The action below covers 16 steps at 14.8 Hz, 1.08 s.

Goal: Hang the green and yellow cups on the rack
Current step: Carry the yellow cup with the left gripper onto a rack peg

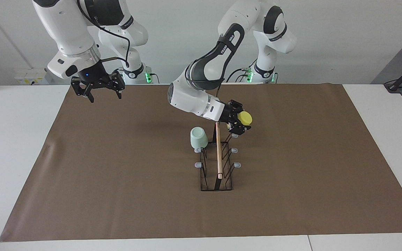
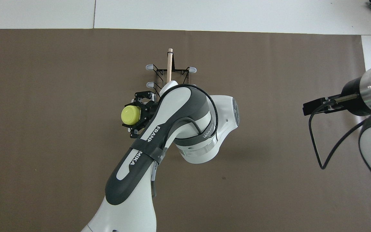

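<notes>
While the left gripper (image 1: 240,123) is closed around the yellow cup (image 1: 245,118), it holds that cup in the air near the centre of the facing frame, over the rack's (image 1: 217,164) end nearest the robots and toward the left arm's end of the table. In the overhead frame the same cup (image 2: 130,115) shows left of centre, its flat base turned outward from the gripper, with the left gripper (image 2: 137,113) and the arm's white and dark links covering the rack's near pegs. Whether the cup touches a peg cannot be told.

Rack: stands on the brown mat (image 1: 117,174) at centre frame, its wooden rod (image 1: 218,153) running away from the robots along the top; in the overhead frame the rack (image 2: 171,74) sits just above centre, partly hidden by the arm.

Green cup (image 1: 198,137): hangs mouth-down and tilted on a side peg at the rack's end nearest the robots, toward the right arm's end of the table. It is hidden in the overhead frame.

Right gripper (image 1: 97,91): upper left of the facing frame, raised over the mat's edge nearest the robots, fingers spread wide, holding nothing. The right arm waits. Only part of it enters the overhead frame at the right edge.
</notes>
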Tool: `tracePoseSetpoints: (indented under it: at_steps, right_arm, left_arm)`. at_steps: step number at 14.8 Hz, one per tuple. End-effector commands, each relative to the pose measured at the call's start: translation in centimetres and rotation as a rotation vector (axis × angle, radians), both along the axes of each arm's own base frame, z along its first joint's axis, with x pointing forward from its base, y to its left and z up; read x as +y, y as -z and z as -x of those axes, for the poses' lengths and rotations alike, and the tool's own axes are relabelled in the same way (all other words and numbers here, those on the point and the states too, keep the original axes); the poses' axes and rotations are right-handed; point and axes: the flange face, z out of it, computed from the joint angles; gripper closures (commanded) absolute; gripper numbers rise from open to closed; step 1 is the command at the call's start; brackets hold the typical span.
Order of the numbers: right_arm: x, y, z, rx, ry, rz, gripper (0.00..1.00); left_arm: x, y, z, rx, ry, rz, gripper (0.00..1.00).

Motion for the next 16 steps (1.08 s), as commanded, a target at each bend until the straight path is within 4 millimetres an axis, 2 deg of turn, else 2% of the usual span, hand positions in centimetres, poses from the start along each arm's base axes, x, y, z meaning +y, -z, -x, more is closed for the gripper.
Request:
tracePoseSetpoints:
  at_steps: [1, 9, 11, 14, 16]
  right_arm:
    - [0.0, -0.4, -0.3, 0.019, 0.007, -0.021, 0.0]
    - [-0.4, -0.2, -0.3, 0.023, -0.014, -0.023, 0.0]
    - [-0.4, -0.2, -0.3, 0.023, -0.014, -0.023, 0.0]
    - [-0.3, -0.3, -0.3, 0.021, -0.014, -0.021, 0.0]
    - [-0.5, -0.5, -0.2, 0.031, -0.014, -0.013, 0.0]
  left_arm:
    - [1.3, -1.1, -1.8, -0.041, -0.027, 0.03, 1.0]
    - [-0.1, -0.7, -1.3, -0.067, -0.025, 0.095, 1.0]
    - [-0.6, -1.3, -1.5, -0.083, -0.024, 0.118, 1.0]
    - [-1.9, -0.7, -0.6, -0.085, -0.012, 0.111, 1.0]
    - [-2.4, 0.5, -0.5, -0.082, -0.013, 0.092, 1.0]
